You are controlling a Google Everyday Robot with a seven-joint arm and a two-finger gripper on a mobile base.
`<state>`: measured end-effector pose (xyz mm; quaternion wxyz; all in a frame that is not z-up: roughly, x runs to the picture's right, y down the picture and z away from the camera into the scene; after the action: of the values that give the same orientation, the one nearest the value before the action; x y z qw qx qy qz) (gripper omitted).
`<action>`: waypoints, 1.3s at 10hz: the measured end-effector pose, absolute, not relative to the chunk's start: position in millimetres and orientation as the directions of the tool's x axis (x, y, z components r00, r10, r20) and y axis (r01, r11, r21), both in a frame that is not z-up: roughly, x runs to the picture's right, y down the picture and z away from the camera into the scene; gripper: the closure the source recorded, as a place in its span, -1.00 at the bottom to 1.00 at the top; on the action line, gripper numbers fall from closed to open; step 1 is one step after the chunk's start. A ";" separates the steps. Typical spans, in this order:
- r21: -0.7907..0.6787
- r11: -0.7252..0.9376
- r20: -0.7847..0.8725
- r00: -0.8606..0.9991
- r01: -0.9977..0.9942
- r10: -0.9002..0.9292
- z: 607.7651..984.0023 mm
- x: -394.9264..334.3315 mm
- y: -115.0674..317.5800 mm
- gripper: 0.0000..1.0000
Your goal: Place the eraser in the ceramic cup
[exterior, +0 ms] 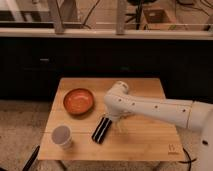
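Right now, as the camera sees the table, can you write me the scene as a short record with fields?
surface: wooden table
eraser: black, lying flat near the table's middle, outside the cup
ceramic cup: white, upright, front left corner, apart from the eraser, nothing visible inside
orange bowl: back left, looks empty
gripper: low at the eraser's far end, jaws open; the arm reaches in from the right
task status: eraser not yet lifted

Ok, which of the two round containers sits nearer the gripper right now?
The wide orange bowl: the gripper hangs over the eraser's far end, while the small white cup sits farther off, front left.
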<state>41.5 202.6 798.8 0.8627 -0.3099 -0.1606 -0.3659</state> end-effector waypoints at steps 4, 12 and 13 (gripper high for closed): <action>-0.396 0.495 0.532 0.632 0.774 -0.563 800.1 41.8 206.9 -0.60; -0.359 0.434 0.565 0.562 0.827 -0.604 801.6 39.5 211.9 -0.60; -0.355 0.427 0.568 0.554 0.832 -0.608 801.7 39.6 212.6 -0.60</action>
<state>39.6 212.6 801.7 0.8251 -0.3102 -0.1801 -0.4364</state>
